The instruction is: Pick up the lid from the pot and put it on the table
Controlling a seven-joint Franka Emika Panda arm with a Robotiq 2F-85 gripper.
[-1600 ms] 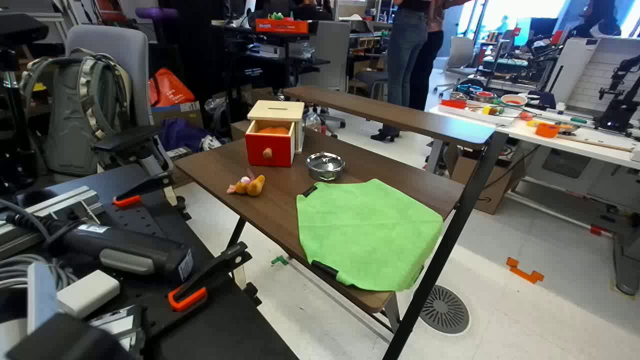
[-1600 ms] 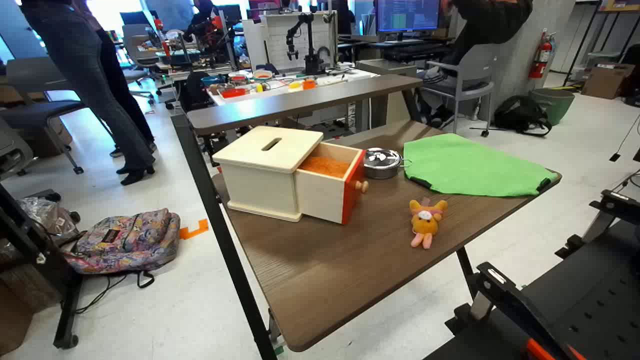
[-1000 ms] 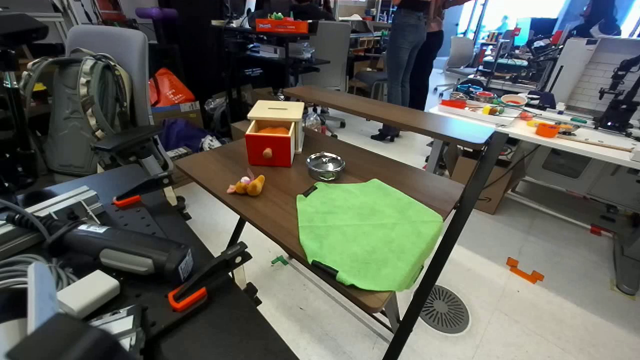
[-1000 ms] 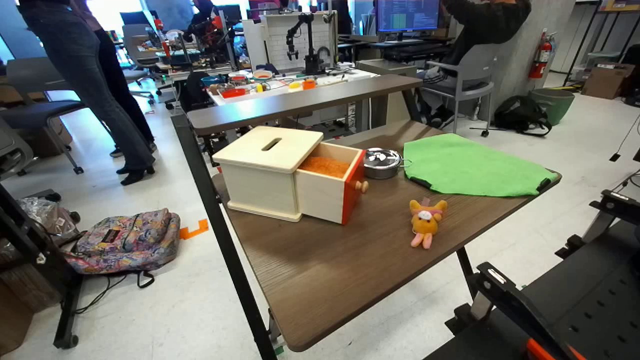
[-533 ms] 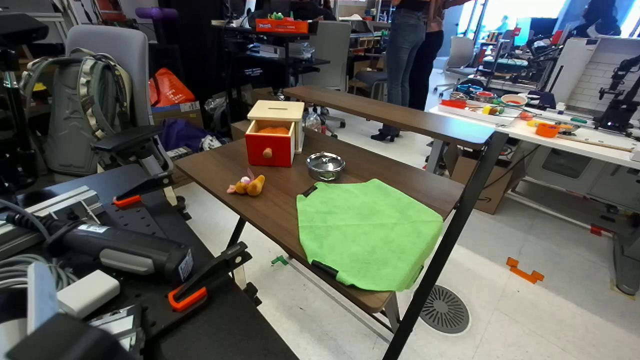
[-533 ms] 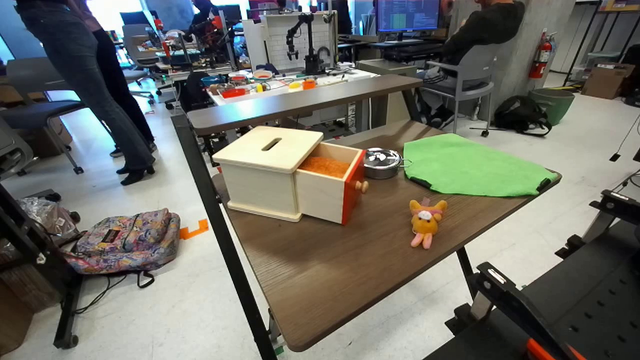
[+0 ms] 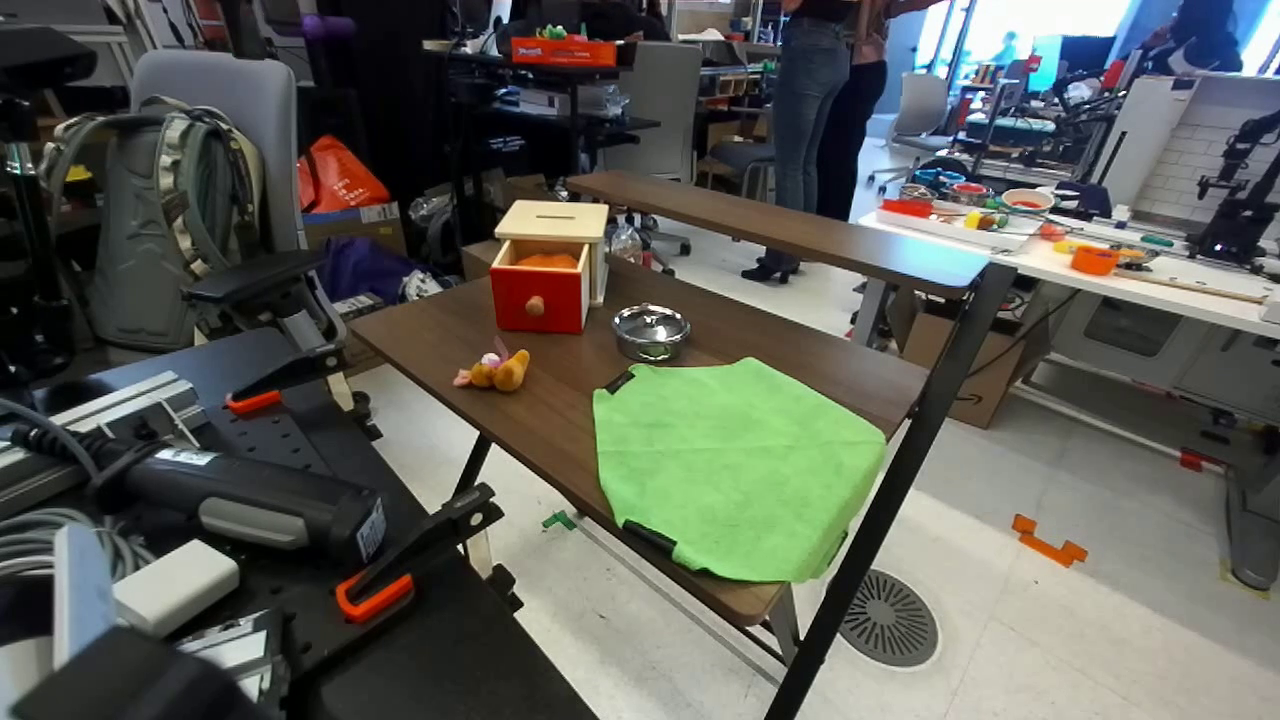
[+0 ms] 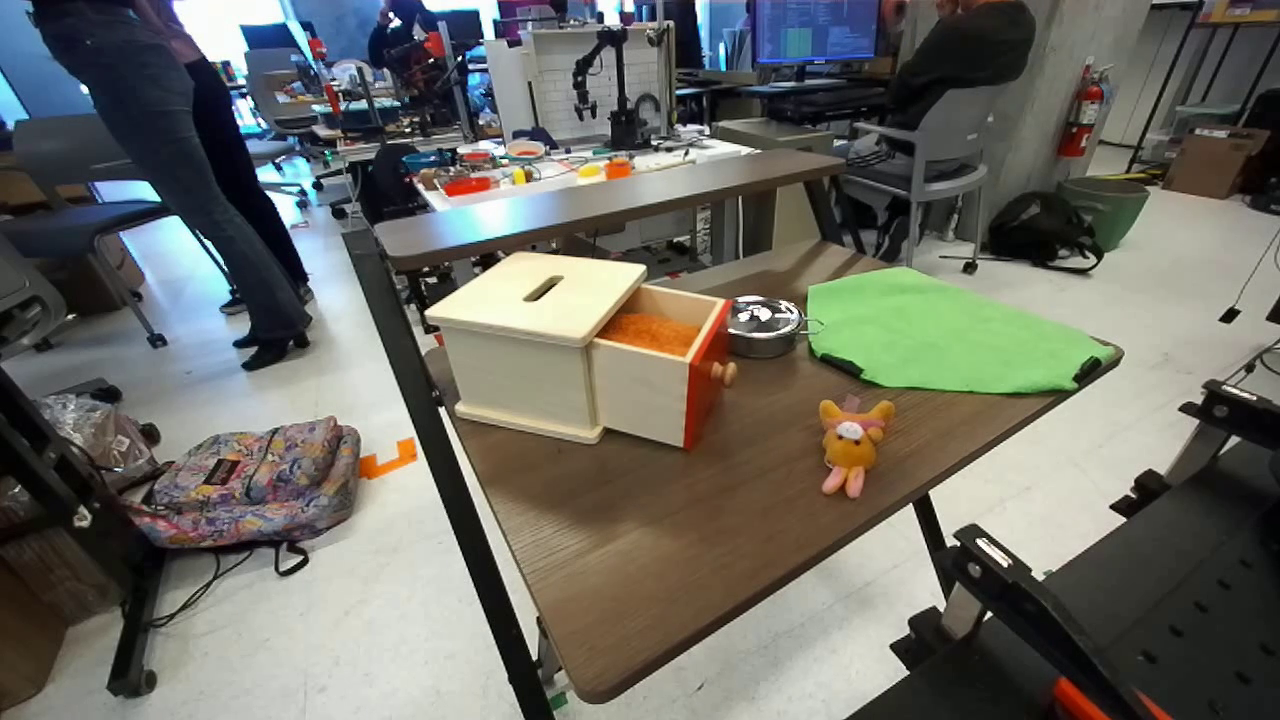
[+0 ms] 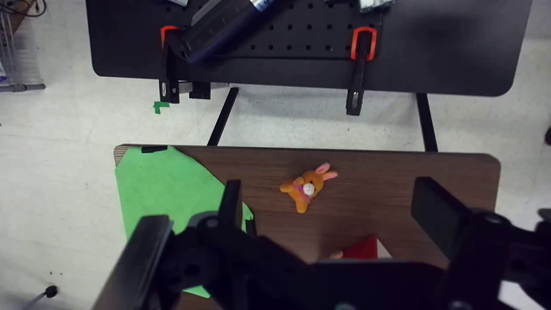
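Your lid (image 7: pixel 650 322) sits on the pot (image 7: pixel 648 350), farther than the plush toy (image 9: pixel 308 189) from the edge of the table (image 9: pixel 387 189) facing the black bench (image 9: pixel 308 69). The wrist view doesn't show it; from your gripper (image 9: pixel 329 196) it probably lies away from that edge. The jaws stand wide apart, empty, touching nothing.

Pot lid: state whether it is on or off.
On: in both exterior views, the silvery lid covers the metal pot. The wrist view doesn't show it.
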